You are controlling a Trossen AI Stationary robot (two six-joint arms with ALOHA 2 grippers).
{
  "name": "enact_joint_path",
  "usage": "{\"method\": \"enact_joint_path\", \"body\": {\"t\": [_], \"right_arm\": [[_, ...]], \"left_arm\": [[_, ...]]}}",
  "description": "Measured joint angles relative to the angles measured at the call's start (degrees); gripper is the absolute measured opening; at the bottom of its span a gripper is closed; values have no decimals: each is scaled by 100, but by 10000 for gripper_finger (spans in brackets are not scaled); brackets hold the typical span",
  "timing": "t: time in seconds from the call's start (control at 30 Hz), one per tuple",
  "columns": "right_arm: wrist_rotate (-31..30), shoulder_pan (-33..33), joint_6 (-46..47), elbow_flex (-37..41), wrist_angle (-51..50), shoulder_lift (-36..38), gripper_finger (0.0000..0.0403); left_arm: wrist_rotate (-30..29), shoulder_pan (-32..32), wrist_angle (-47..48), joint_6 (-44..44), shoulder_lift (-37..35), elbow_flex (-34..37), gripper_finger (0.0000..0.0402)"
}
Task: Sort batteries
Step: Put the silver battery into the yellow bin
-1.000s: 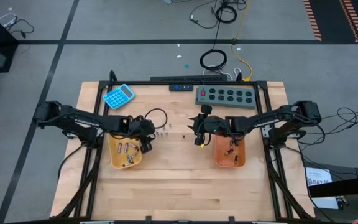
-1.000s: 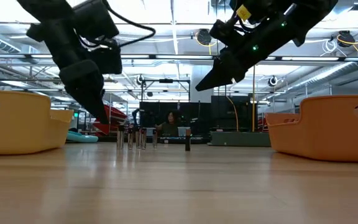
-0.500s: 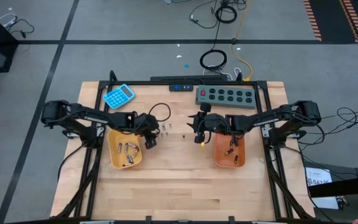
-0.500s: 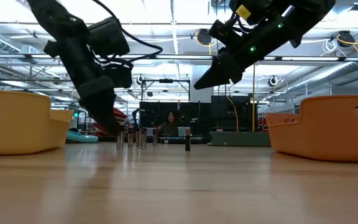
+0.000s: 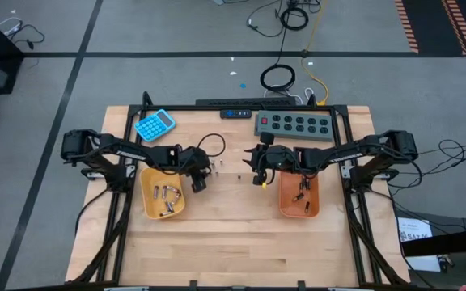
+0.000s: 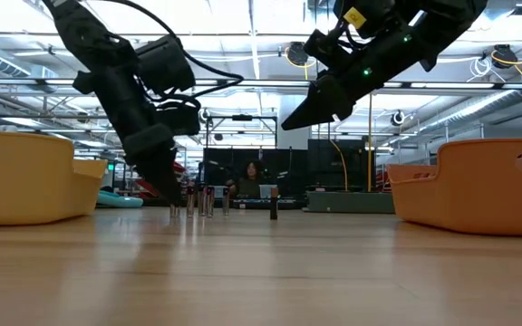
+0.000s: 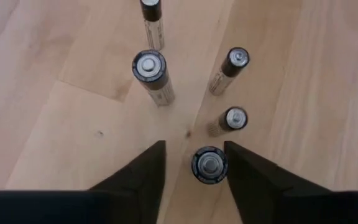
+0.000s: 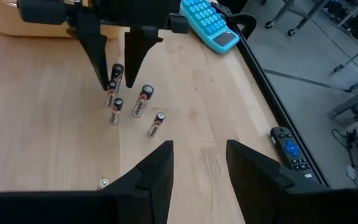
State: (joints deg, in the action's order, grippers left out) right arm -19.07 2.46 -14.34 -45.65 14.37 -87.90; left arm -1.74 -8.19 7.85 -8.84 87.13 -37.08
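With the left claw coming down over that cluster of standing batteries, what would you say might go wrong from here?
The left claw is open around one upright battery, and its neighbours stand very close, so a finger could topple them. A toppled cell may roll across the table. The right claw hovers open nearby, so the arms may crowd each other.

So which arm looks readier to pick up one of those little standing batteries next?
The left. Its left gripper hangs open right over one upright battery in the cluster, fingers either side. The right gripper, also open, hovers farther off.
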Motion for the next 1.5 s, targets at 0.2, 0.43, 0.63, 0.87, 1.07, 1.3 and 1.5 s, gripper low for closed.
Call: {"method": "enact_joint_path", "body": {"t": [0.2,0.43,0.63,0.87,1.07,1.3,1.5], "right_arm": [[-1,-2,5,0,0,0,139],[-3,-2,61,87,122,2,139],[-11,22,226,486,959,2,139],[-26,24,231,549,1112,2,139],[-4,23,316,549,987,2,139],[-4,8,379,549,951,2,139],[90,7,480,549,947,2,139]], "left_arm": [[20,0,-39,129,48,0,48],[66,7,183,53,-88,-2,48],[-161,231,1816,-131,-1104,-703,48],[220,1058,3715,-1491,-1949,-1444,48],[589,2110,4515,-3166,-1851,-943,64],[578,2782,4063,-4309,-1731,-623,197],[211,2746,4094,-4126,-1794,-832,238]]}}
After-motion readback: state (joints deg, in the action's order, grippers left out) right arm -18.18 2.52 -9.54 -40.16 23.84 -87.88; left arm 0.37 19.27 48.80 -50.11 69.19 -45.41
